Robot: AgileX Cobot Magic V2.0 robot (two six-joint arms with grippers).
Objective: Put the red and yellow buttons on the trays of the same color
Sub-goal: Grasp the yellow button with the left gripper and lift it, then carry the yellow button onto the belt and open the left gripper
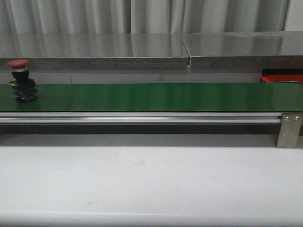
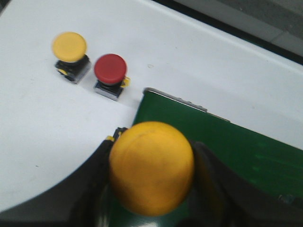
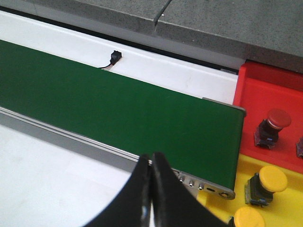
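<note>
My left gripper [image 2: 154,142] is shut on a yellow button [image 2: 151,175], held over the end of the green belt [image 2: 236,146]. On the white table beyond stand another yellow button [image 2: 70,53] and a red button [image 2: 110,73]. In the front view a red button [image 1: 21,79] rides the green belt [image 1: 156,97] at its far left. My right gripper [image 3: 151,163] is shut on nothing, above the belt's near rail. Past the belt's end, the red tray [image 3: 258,94] holds two red buttons [image 3: 272,126], and the yellow tray [image 3: 244,163] holds two yellow buttons [image 3: 266,183] [image 3: 249,218].
A grey stone ledge [image 1: 142,49] runs behind the belt, and an aluminium rail [image 1: 142,118] runs along its front. A small black sensor [image 3: 114,57] sits on the white strip behind the belt. A corner of the red tray [image 1: 282,77] shows at the far right.
</note>
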